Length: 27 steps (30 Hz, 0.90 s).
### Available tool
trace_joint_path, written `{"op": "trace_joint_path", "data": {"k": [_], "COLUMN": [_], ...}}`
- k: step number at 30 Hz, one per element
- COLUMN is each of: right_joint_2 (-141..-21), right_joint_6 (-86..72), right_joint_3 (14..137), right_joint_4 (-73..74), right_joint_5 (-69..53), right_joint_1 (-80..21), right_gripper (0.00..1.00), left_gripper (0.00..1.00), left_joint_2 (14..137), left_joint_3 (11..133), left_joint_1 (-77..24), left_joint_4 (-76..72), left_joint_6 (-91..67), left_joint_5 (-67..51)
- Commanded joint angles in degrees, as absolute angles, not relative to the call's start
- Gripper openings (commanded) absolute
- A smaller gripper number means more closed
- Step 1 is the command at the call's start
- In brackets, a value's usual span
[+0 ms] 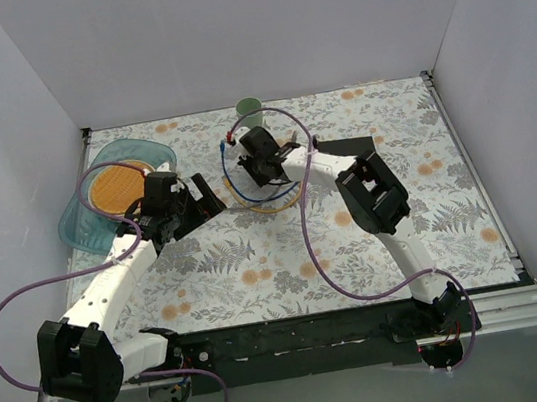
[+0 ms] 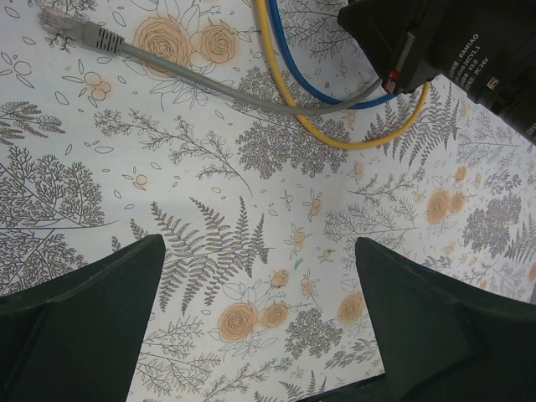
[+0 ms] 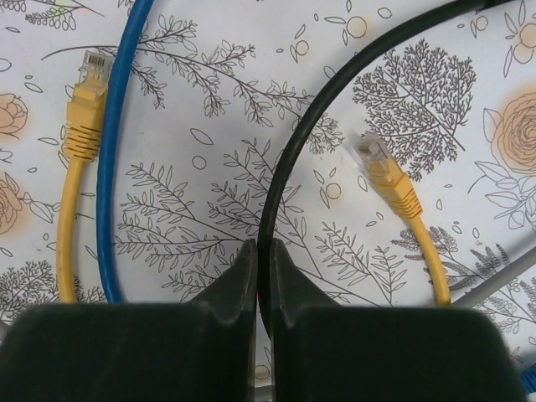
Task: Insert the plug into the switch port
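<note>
My right gripper [image 3: 263, 247] is shut on a black cable [image 3: 289, 167], which runs up from between the jaws; its plug is out of view. In the top view this gripper [image 1: 258, 172] hovers over a loop of cables. Two yellow plugs [image 3: 88, 92] [image 3: 381, 172] lie on the cloth on either side, and a blue cable [image 3: 117, 167] runs beside the left one. The switch [image 1: 341, 146], a flat dark box, shows partly behind the right arm. My left gripper [image 2: 260, 251] is open and empty over bare cloth, left of the loop [image 1: 212, 197]. A grey plug [image 2: 71, 25] lies beyond it.
A green cup [image 1: 250, 113] stands at the back. A blue tray [image 1: 156, 155] holding an orange plate sits at the back left. Blue [image 2: 310, 75] and yellow [image 2: 335, 134] cables curve ahead of the left gripper. White walls enclose the flowered tablecloth.
</note>
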State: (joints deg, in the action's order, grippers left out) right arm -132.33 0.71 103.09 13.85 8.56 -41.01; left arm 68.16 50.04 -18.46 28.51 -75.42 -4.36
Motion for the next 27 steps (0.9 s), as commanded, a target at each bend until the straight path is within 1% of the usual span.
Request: {"op": "trace_joint_path", "data": {"k": [1, 4, 7, 12, 15, 17, 19, 20, 22, 23, 24, 27], "right_joint_2": [-133.59, -132.19, -127.28, -111.47, -102.5, -96.11, -91.78, -87.58, -83.6, -80.02, -78.24, -72.17], "right_joint_6": [1.58, 1.67, 0.79, -1.84, -2.46, -2.29, -2.02, -1.93, -2.02, -2.28, -2.55, -3.86], "right_joint_3": [106.7, 107.23, 105.39, 95.74, 91.07, 85.45, 78.62, 76.31, 71.31, 66.84, 64.27, 55.66], "right_joint_4": [16.61, 17.49, 17.05, 13.19, 13.01, 12.92, 12.05, 11.69, 10.99, 10.2, 9.76, 7.13], "right_joint_5": [8.61, 8.53, 7.82, 4.93, 2.46, 0.72, 0.26, -2.96, -5.44, -7.71, -8.95, -12.3], "right_joint_1": [-41.04, -40.96, -40.96, -40.96, -40.96, -40.96, -40.96, -40.87, -40.96, -40.87, -40.87, -40.87], "right_gripper": [0.01, 0.01, 0.01, 0.01, 0.01, 0.01, 0.01, 0.01, 0.01, 0.01, 0.01, 0.01], "left_gripper": [0.98, 0.98, 0.98, 0.98, 0.98, 0.98, 0.98, 0.98, 0.98, 0.98, 0.98, 0.98], "left_joint_2": [66.97, 66.8, 66.18, 65.04, 64.34, 63.72, 63.37, 63.02, 63.1, 63.54, 63.98, 66.69], "left_joint_3": [51.15, 51.15, 51.24, 51.77, 52.82, 53.17, 52.74, 52.13, 49.84, 49.05, 48.26, 44.31], "left_joint_1": [-18.37, -18.28, -18.37, -18.28, -18.28, -18.28, -18.28, -18.28, -18.28, -18.28, -18.37, -18.28], "left_joint_4": [29.36, 29.53, 29.53, 28.04, 26.46, 24.53, 20.67, 18.48, 10.57, 7.76, 1.9, -9.44], "left_joint_6": [-74.36, -74.09, -73.83, -73.83, -74.62, -75.93, -77.42, -78.3, -81.55, -83.04, -86.54, -91.57], "left_joint_5": [-4.57, -4.75, -4.66, -6.59, -9.31, -12.82, -18.16, -21.06, -26.08, -30.63, -32.41, -38.66]}}
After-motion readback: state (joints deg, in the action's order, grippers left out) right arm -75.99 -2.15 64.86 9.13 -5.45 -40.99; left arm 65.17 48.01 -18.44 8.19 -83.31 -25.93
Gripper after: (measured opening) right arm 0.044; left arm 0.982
